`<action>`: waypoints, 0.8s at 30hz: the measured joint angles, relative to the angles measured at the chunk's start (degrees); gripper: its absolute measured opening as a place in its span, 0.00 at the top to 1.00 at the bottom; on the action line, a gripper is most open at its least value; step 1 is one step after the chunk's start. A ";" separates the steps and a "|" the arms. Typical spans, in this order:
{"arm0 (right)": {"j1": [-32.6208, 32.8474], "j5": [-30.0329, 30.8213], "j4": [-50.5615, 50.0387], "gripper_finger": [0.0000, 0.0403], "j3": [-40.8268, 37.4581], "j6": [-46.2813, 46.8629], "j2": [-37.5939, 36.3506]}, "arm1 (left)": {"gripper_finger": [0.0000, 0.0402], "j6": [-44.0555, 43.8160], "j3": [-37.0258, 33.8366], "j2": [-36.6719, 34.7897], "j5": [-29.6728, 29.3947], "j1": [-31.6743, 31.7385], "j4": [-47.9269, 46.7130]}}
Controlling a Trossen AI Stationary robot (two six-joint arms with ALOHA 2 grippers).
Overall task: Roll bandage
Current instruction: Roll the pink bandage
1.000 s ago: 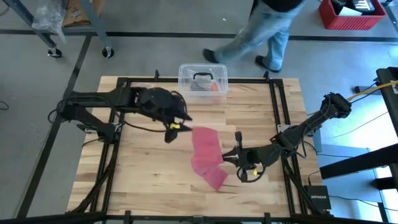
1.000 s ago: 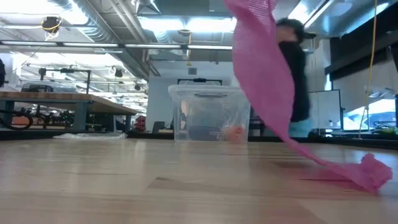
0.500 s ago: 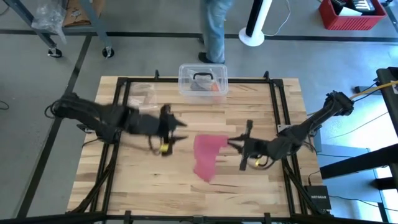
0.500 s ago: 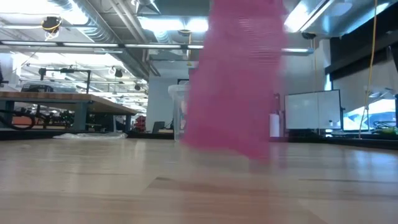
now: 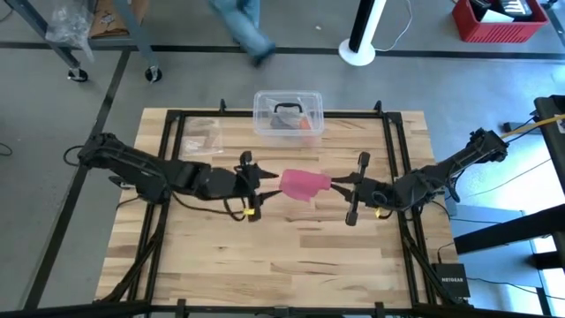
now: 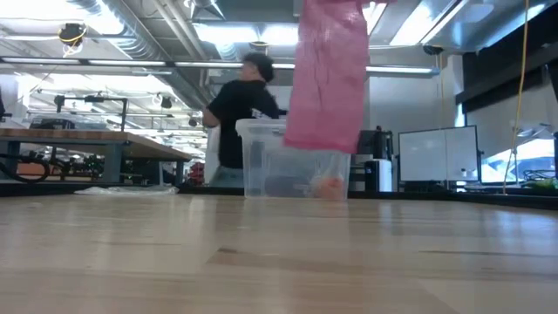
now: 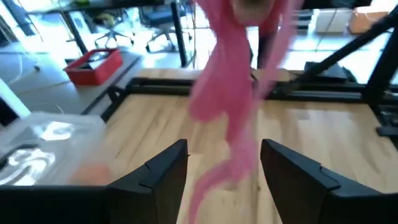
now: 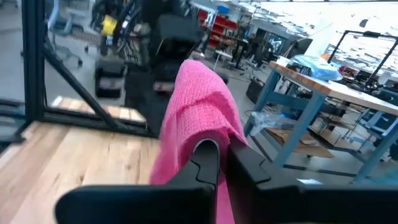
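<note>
High view: right gripper [image 5: 337, 182] pinching lifted bandage [image 5: 303, 184], left gripper [image 5: 265, 180] spread.

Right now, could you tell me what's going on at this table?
The right gripper is shut on one end of the pink bandage and holds it clear of the wooden table, so the fabric hangs loose, not rolled. The left gripper is open and faces it from beside the hanging strip. A clear plastic box sits at the table's far edge.
</note>
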 joint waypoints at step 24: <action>0.12 -0.07 -2.43 0.96 0.00 0.32 -0.02 | 0.51 2.97 0.10 -1.66 -4.30 -2.92 0.98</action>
